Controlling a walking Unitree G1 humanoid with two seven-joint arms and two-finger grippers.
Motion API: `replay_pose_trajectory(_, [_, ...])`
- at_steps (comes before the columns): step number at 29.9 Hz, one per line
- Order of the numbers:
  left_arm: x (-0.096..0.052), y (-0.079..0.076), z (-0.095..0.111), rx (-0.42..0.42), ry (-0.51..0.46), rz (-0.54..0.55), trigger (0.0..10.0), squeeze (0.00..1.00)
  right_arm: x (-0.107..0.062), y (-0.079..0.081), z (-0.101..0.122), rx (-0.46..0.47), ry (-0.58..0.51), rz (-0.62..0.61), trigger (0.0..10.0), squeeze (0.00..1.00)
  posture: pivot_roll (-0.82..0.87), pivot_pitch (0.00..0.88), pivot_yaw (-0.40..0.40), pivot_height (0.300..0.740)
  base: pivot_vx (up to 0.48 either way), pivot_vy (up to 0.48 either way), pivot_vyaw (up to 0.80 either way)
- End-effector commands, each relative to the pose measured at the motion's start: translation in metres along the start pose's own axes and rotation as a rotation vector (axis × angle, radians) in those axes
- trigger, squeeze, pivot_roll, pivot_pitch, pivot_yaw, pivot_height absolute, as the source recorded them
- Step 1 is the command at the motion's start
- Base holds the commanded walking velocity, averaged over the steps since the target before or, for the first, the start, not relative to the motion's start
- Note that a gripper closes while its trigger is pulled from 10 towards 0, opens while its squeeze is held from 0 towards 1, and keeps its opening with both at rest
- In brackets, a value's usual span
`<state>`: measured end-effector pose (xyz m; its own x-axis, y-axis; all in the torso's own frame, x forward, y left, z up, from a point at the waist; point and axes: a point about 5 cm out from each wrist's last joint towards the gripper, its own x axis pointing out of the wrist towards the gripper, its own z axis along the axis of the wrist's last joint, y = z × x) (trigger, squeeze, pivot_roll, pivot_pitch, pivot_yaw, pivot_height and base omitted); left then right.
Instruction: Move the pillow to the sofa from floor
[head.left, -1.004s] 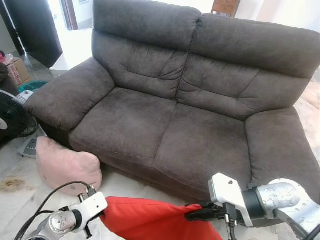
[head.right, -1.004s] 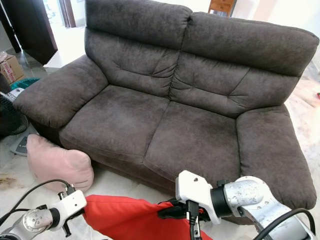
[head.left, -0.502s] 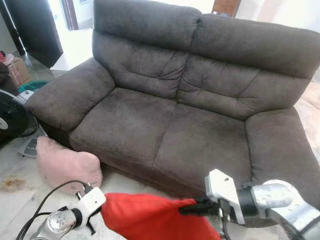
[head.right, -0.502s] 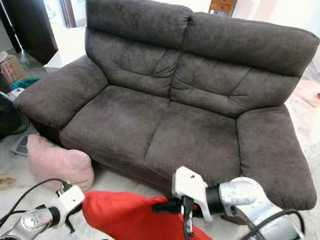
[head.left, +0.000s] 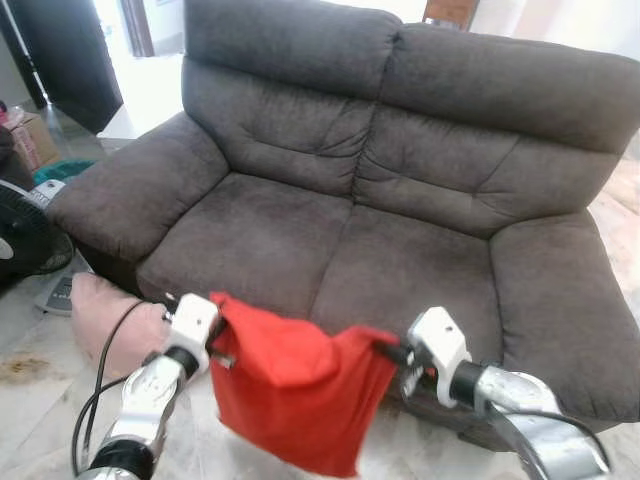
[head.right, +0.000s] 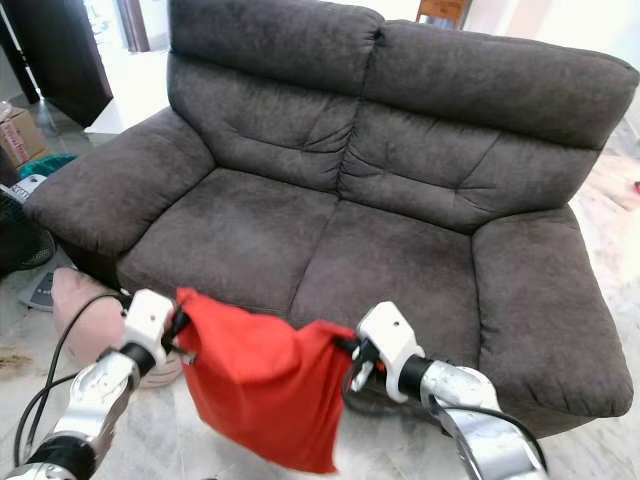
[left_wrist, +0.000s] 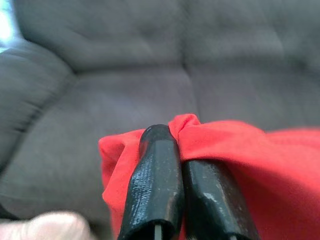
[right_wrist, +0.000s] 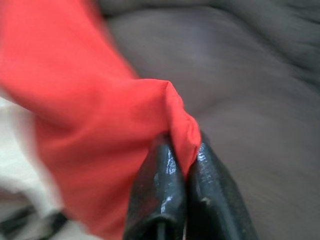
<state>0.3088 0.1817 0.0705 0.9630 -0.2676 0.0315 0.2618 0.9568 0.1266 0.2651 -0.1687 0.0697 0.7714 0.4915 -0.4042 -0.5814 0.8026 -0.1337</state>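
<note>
Filling the upper and middle field: dark grey sofa, both seat cushions bare, front edge running from 9 to 3 o'clock just beyond the arms. Lying on the floor at 8 o'clock against the sofa's left front corner: pink pillow, untouched. Standing at 9 o'clock beside it: fan.

Hanging at 6 o'clock, clear of the floor and in front of the seat edge: red pillow, long axis stretched side to side between the arms, lower body sagging toward 6.

Pinching its top corners: left gripper with fingers clamped together on the left corner; right gripper with fingers likewise closed on the right corner.

Judging the coming move: seat lying toward 12 o'clock from both grips, both arms about equally near, so calling for a forward carry and a joint release.
</note>
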Motion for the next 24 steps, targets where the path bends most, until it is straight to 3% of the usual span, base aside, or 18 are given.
replay_pose_trajectory(1, [0.010,0.006,0.026,-0.056,-0.126,0.107,10.0,0.00,-0.001,-0.014,0.008,0.022,-0.057,-0.147,10.0,0.00,0.05,0.021,-0.053,0.740,0.000,0.000,0.00])
replay_pose_trajectory(3, [0.011,0.003,0.033,-0.072,-0.162,0.171,10.0,0.00,0.000,-0.014,0.015,0.069,-0.124,-0.216,10.0,0.00,0.05,0.016,-0.050,0.740,0.000,0.000,0.00])
replay_pose_trajectory(4, [0.012,-0.004,0.042,-0.046,-0.200,0.186,10.0,0.00,-0.001,-0.011,0.022,0.107,-0.196,-0.245,10.0,0.00,0.06,0.013,-0.047,0.740,0.000,0.000,0.00])
replay_pose_trajectory(6, [0.012,-0.010,0.048,-0.021,-0.223,0.190,10.0,0.00,-0.002,-0.007,0.026,0.127,-0.238,-0.252,10.0,0.00,0.06,0.005,-0.044,0.740,0.000,0.000,0.00])
replay_pose_trajectory(8, [0.011,-0.022,0.060,0.033,-0.271,0.158,10.0,0.00,-0.006,0.000,0.029,0.181,-0.308,-0.264,10.0,0.00,0.07,0.000,-0.031,0.740,0.000,0.000,0.00])
replay_pose_trajectory(12, [0.010,-0.026,0.064,0.041,-0.287,0.151,10.0,0.00,-0.007,0.002,0.030,0.211,-0.329,-0.271,10.0,0.00,0.08,0.000,-0.029,0.740,0.000,0.000,0.00])
replay_pose_trajectory(14, [0.009,-0.041,0.074,0.092,-0.346,0.087,10.0,0.00,-0.016,0.006,0.037,0.268,-0.413,-0.322,10.0,0.00,0.06,0.000,-0.017,0.740,0.000,0.000,0.00])
replay_pose_trajectory(16, [0.010,-0.048,0.076,0.069,-0.349,0.044,10.0,0.00,-0.020,0.002,0.042,0.277,-0.446,-0.370,10.0,0.00,0.07,0.000,-0.011,0.740,0.000,0.000,0.00])
replay_pose_trajectory(20, [0.011,-0.048,0.079,0.036,-0.348,0.043,10.0,0.00,-0.021,0.001,0.044,0.280,-0.465,-0.393,10.0,0.00,0.09,0.000,-0.007,0.740,0.000,0.000,0.00])
replay_pose_trajectory(24, [0.009,-0.037,0.074,0.099,-0.317,0.095,10.0,0.00,-0.016,-0.002,0.048,0.283,-0.495,-0.452,10.0,0.00,0.07,0.000,-0.002,0.740,0.000,0.000,0.00])
